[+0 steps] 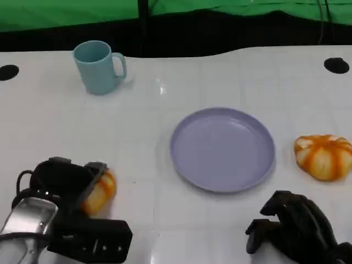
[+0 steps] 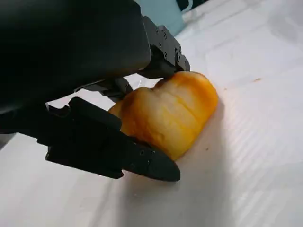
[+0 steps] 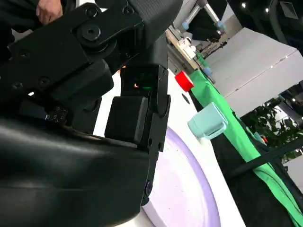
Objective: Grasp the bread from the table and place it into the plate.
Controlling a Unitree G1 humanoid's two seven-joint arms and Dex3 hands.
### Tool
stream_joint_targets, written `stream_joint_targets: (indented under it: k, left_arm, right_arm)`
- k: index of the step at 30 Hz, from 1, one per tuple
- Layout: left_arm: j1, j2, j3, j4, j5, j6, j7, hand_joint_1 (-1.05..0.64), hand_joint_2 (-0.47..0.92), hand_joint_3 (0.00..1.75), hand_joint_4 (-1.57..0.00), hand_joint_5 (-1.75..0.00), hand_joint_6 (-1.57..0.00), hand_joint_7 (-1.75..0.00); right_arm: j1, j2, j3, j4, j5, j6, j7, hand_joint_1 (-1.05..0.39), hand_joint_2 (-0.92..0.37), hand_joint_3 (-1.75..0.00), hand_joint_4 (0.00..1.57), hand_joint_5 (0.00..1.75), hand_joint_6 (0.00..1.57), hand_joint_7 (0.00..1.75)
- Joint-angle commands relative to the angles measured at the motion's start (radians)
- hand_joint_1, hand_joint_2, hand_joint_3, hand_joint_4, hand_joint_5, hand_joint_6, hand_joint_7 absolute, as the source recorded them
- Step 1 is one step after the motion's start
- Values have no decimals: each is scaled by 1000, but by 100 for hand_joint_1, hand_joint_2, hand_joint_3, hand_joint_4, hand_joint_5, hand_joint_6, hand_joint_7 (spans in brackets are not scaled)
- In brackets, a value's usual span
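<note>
Bread, a golden-orange glazed roll point(image 1: 100, 191), sits on the white desk point(image 1: 55, 126) at the lower left of the head view, with the left hand point(image 1: 69, 190) closing around it from the near side. A round lavender plate point(image 1: 222, 149) lies bare at the middle of the desk, well apart from the roll. A second orange-and-white ridged bun point(image 1: 324, 157) rests to the right of the plate, just beside it but not touching. A light blue mug point(image 1: 99, 66) stands upright toward the far left. The right hand point(image 1: 294, 225) hovers low over the desk near the plate's near edge, fingers curled in, with nothing in them.

From the left wrist view, the roll point(image 2: 165, 113) lies on the desk between black fingers point(image 2: 142, 161) that are closing on it from both sides; the left hand does not hold it yet. The mug's blue base point(image 2: 163, 14) shows beyond.

From the right wrist view, the dark shell and fingers of the right hand point(image 3: 132, 113) crowd the frame, the plate's lavender rim point(image 3: 189, 189) lies just beyond them, and the mug point(image 3: 208, 122) stands farther off beside a green cloth point(image 3: 246, 137).
</note>
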Motion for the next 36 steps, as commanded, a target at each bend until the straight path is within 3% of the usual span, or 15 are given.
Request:
stream_joint_targets:
  k: [1, 8, 9, 10, 11, 13, 17, 18, 19, 21, 26, 27, 28, 29, 36]
  left_arm:
    - [-7, 28, -24, 91, -33, -69, 107, -37, 92, 30, -50, -163, -73, -12]
    - [-29, 35, -40, 150, -76, -114, 188, -36, 92, 35, -51, -170, -80, -13]
    - [-35, 32, -34, 175, -93, -141, 230, -33, 92, 44, -61, -173, -88, -46]
    - [-41, 31, -32, 196, -106, -162, 262, -32, 91, 48, -65, -174, -81, -76]
    - [-46, 31, -34, 212, -115, -175, 284, -32, 91, 50, -67, -174, -77, -93]
    - [-54, 33, -42, 229, -123, -185, 302, -32, 90, 52, -68, -175, -73, -107]
    - [-62, 36, -54, 246, -133, -192, 318, -31, 90, 52, -69, -175, -72, -111]
    - [-60, 36, -48, 252, -138, -227, 388, -31, 90, 52, -69, -175, -72, -111]
    - [-59, 35, -44, 257, -142, -254, 443, -31, 85, 57, -69, -175, -61, -139]
    - [-62, 36, -42, 266, -143, -284, 504, -30, 82, 62, -69, -175, -54, -156]
    - [-73, 32, -36, 257, -151, -302, 537, -31, 82, 59, -70, -175, -66, -124]
    - [-75, 30, -32, 253, -156, -308, 548, -30, 82, 55, -71, -175, -63, -136]
    - [-77, 29, -30, 250, -159, -313, 556, -29, 84, 51, -71, -175, -53, -158]
    - [-79, 29, -30, 249, -162, -316, 561, -28, 84, 49, -71, -175, -49, -166]
    - [-78, 24, -17, 188, -183, -277, 522, -28, 80, 46, -71, -175, -46, -175]
  right_arm:
    - [4, -9, -3, -6, 5, -3, -3, -103, -72, 0, 157, 71, 157, 34]
    - [3, -7, -3, -6, 7, -4, -2, -103, -72, 0, 157, 72, 157, 34]
    - [3, -5, -4, -6, 8, -4, -5, -103, -72, 0, 157, 72, 157, 34]
    - [2, -4, -5, -6, 8, -4, -6, -103, -72, 0, 157, 72, 157, 34]
    - [2, -3, -5, -6, 9, -4, -8, -103, -72, 0, 157, 72, 157, 34]
    - [2, -2, -5, -6, 9, -4, -9, -104, -72, 0, 157, 72, 157, 34]
    - [2, -3, -5, -6, 9, -4, -9, -104, -71, 0, 157, 72, 157, 35]
    - [-3, -6, -6, 2, 9, -6, -2, -104, -71, 0, 157, 72, 157, 35]
    - [-6, -8, -6, 8, 9, -8, 4, -103, -72, 0, 157, 72, 157, 34]
    - [-9, -9, -7, 15, 7, -10, 4, -103, -72, 0, 157, 71, 157, 33]
    - [-15, -6, -10, 24, 11, -4, 0, -104, -71, 0, 157, 73, 157, 36]
    - [-16, -4, -12, 25, 12, -4, -2, -104, -71, 0, 157, 73, 157, 36]
    - [-17, -3, -13, 26, 12, -5, -4, -103, -71, 0, 157, 73, 157, 36]
    - [-18, -2, -13, 27, 13, -5, -5, -103, -71, 0, 157, 73, 157, 36]
    - [-24, -7, -12, 40, 9, -16, 6, -103, -72, -1, 157, 73, 157, 37]
